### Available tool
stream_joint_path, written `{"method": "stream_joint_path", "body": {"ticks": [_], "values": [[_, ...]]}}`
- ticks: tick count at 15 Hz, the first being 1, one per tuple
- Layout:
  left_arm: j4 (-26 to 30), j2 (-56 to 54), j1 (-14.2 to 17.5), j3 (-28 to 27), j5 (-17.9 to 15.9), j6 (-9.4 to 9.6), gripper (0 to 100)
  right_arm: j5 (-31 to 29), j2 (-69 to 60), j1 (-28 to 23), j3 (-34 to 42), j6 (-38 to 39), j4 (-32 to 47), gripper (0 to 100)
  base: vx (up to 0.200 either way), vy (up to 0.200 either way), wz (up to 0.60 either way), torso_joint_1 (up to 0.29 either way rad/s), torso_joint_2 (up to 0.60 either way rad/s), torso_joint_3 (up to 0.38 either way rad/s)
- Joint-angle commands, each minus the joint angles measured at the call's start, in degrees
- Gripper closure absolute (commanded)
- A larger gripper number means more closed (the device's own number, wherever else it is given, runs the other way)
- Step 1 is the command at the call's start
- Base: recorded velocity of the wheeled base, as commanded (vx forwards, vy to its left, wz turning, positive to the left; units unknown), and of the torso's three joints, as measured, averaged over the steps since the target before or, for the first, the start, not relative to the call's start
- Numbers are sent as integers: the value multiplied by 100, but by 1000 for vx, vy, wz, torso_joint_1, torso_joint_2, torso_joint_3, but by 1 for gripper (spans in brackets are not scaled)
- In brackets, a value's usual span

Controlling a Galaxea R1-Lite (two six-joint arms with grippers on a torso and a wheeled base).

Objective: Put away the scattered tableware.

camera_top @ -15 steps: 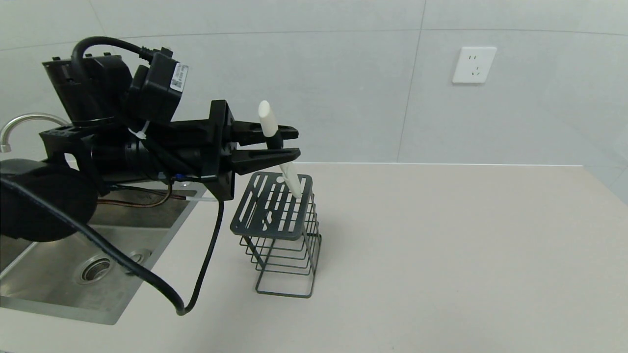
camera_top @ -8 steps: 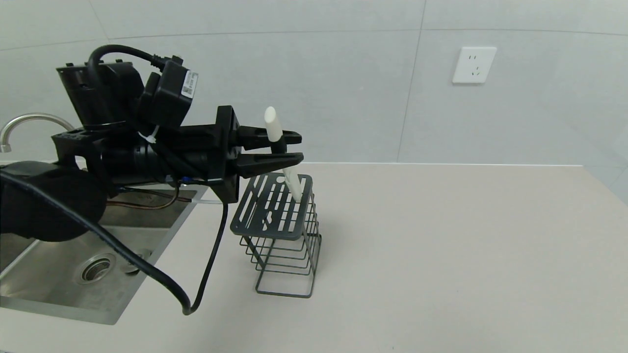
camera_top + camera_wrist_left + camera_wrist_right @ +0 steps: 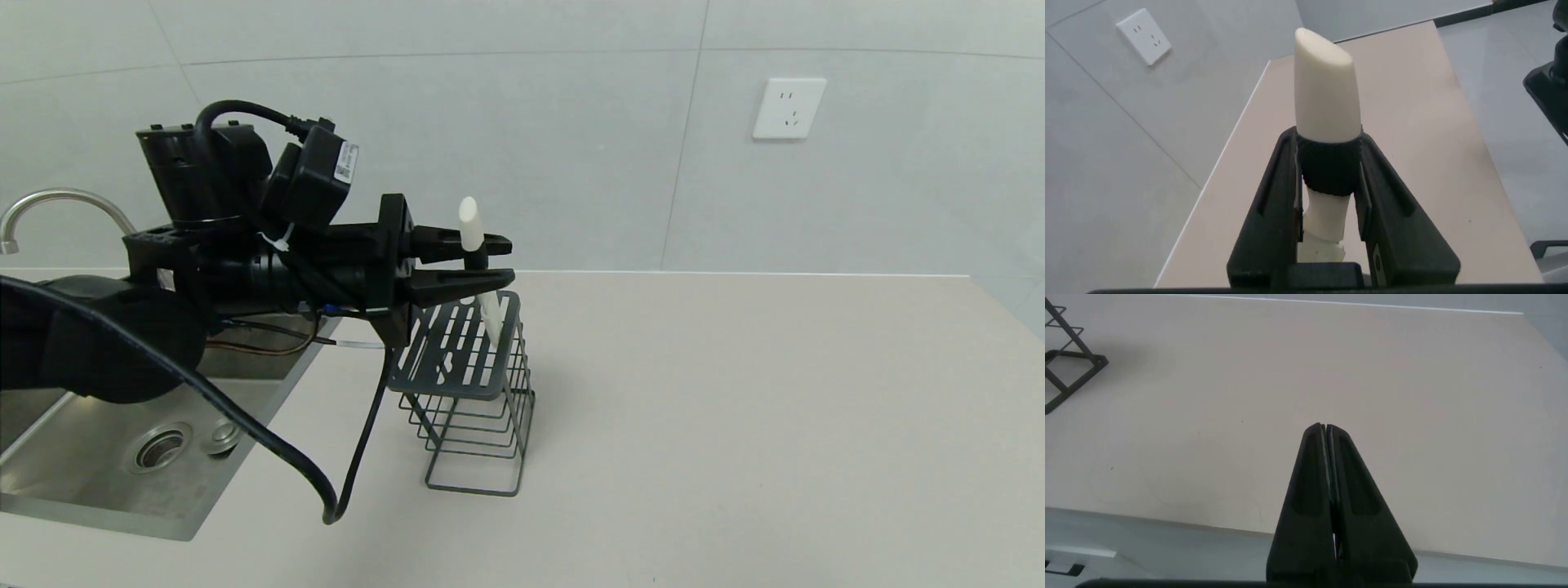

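Observation:
My left gripper [image 3: 492, 262] is shut on a white utensil [image 3: 469, 219] with a black band around its middle. It holds the utensil nearly upright over the far right corner of a dark wire rack [image 3: 478, 425]. The utensil's lower end meets the rack's slotted top plate [image 3: 445, 359]. In the left wrist view the white utensil [image 3: 1327, 90] stands up between the fingers [image 3: 1278, 175] of the left gripper [image 3: 1328, 159], clamped at the black band. My right gripper [image 3: 1326, 433] is shut and empty above bare countertop [image 3: 1413, 400], with a corner of the rack [image 3: 1065, 363] far off.
A steel sink [image 3: 98, 457] with a drain and a curved faucet [image 3: 49, 198] lies left of the rack. The beige counter [image 3: 735, 408] stretches open to the right. A wall outlet [image 3: 788, 108] sits on the tiled wall behind.
My left arm has moved right and down with the utensil still in its grip, bringing the utensil lower onto the rack's top plate. The rack has stayed put.

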Motion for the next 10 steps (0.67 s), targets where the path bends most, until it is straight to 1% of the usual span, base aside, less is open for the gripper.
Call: {"method": "stream_joint_path", "body": {"ticks": [1,3,7,10], "values": [[-5,60,-1,9,1,0,100,2,9,1,0,-2,-4,100,0,0,0,0,0,0],[-23,192,26,61,18,79,100,2,9,1,0,-2,-4,100,0,0,0,0,0,0],[-93,279,43,70,18,79,100,2,9,1,0,-2,-4,100,0,0,0,0,0,0],[-128,315,34,202,97,79,100,2,9,1,0,-2,-4,100,0,0,0,0,0,0]]}}
